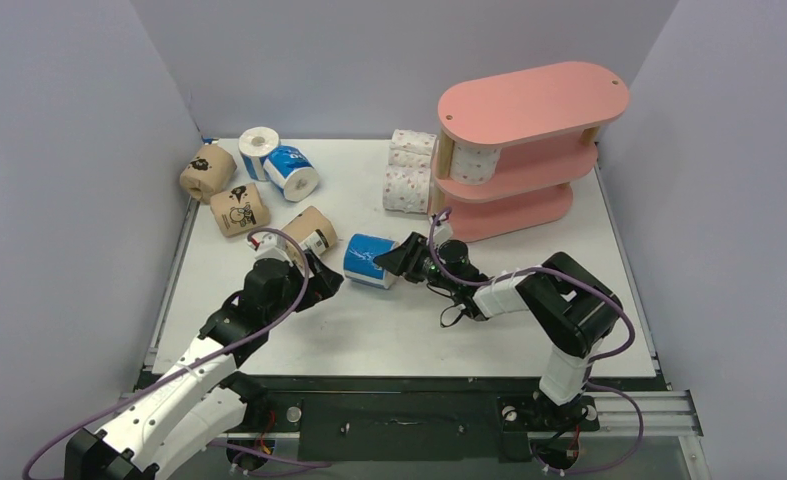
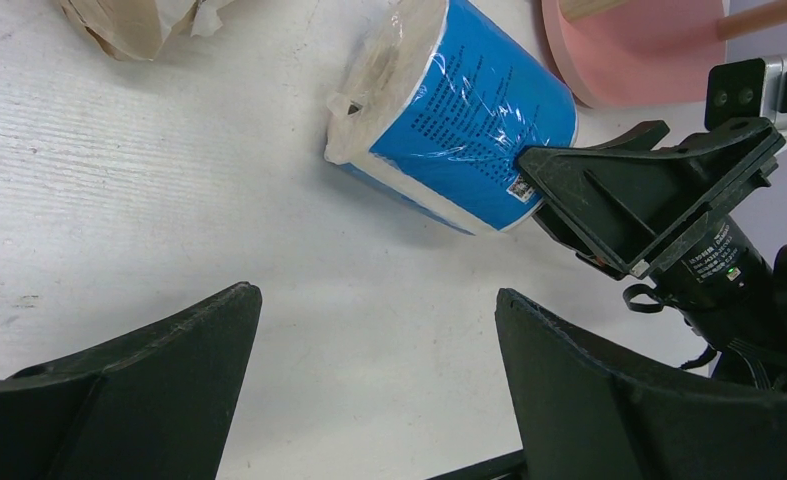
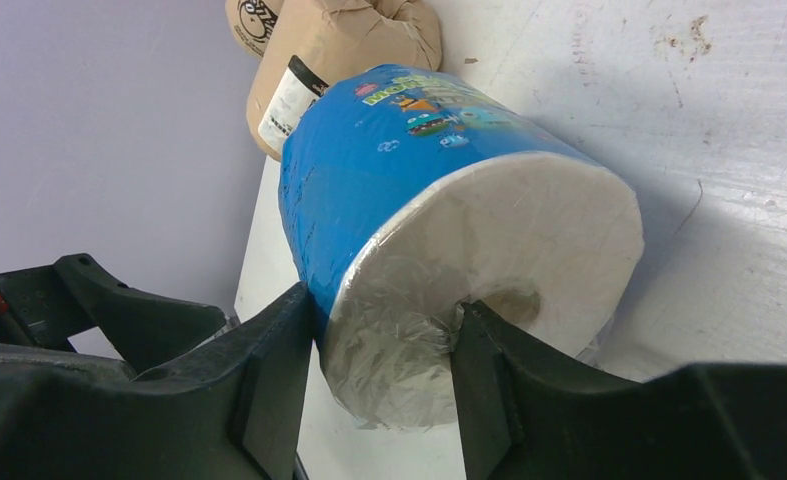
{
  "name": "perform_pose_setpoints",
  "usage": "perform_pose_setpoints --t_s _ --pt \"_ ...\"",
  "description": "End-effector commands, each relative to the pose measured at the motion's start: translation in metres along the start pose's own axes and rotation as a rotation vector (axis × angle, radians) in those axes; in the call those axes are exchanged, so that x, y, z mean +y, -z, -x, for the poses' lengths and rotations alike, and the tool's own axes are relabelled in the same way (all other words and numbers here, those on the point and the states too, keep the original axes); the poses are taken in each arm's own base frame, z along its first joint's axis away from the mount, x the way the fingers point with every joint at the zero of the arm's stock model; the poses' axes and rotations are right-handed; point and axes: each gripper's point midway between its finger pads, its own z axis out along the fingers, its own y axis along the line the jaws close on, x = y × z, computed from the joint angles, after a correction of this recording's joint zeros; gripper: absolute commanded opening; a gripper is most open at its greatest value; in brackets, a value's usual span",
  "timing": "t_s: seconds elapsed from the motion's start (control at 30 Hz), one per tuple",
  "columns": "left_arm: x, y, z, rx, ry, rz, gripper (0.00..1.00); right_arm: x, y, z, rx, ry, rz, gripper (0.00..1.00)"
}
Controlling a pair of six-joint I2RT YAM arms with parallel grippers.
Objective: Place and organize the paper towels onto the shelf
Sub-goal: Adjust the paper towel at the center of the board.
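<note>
Pinches the blue roll (image 3: 409, 190) by its end in right jaws (axis pointing into them). Holds left jaws wide, empty, off that roll's other end.

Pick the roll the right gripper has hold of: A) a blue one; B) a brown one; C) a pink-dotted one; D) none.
A: the right gripper pinches the blue roll by its white end, one jaw outside the wrap, the other at the core hole.
</note>
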Motion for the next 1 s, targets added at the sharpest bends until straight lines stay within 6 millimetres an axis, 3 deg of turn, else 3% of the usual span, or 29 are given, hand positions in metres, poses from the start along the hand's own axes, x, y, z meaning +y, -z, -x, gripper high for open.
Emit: perform_pose_setpoints --t_s 0.0,0.13,0.27,0.47,0.6,0.67,0.8,0.97 --pt "-0.003 0.002 0.006 -0.032 0.009 -0.019 0.86 0.033 0.01 0.018 -0.059 0.067 0.095 0.34" --pt "-0.003 0.004 0.007 -0.035 0.008 -0.022 0.86 0.035 0.025 0.021 -0.064 0.116 0.064 0.28" --pt "-0.004 0.008 0.009 -0.041 0.002 -0.026 0.86 0.026 0.054 0.028 -0.051 0.266 -0.085 0.25" --pt "-0.004 0.012 0.012 -0.056 0.003 -0.034 0.87 0.014 0.136 0.04 0.066 0.617 -0.449 0.24" --pt "-0.006 0.007 0.009 -0.051 0.02 -0.051 0.87 -0.006 0.192 0.032 0.199 0.739 -0.668 0.24" --pt "-0.007 0.004 0.006 -0.044 0.031 -0.062 0.87 -0.008 0.208 0.028 0.235 0.785 -0.726 0.25" --pt "-0.008 -0.004 0.0 -0.025 0.049 -0.077 0.87 -0.002 0.219 0.019 0.267 0.879 -0.782 0.25" --pt "-0.01 -0.013 -0.009 0.017 0.06 -0.081 0.86 -0.007 0.208 0.006 0.332 0.954 -0.831 0.25"
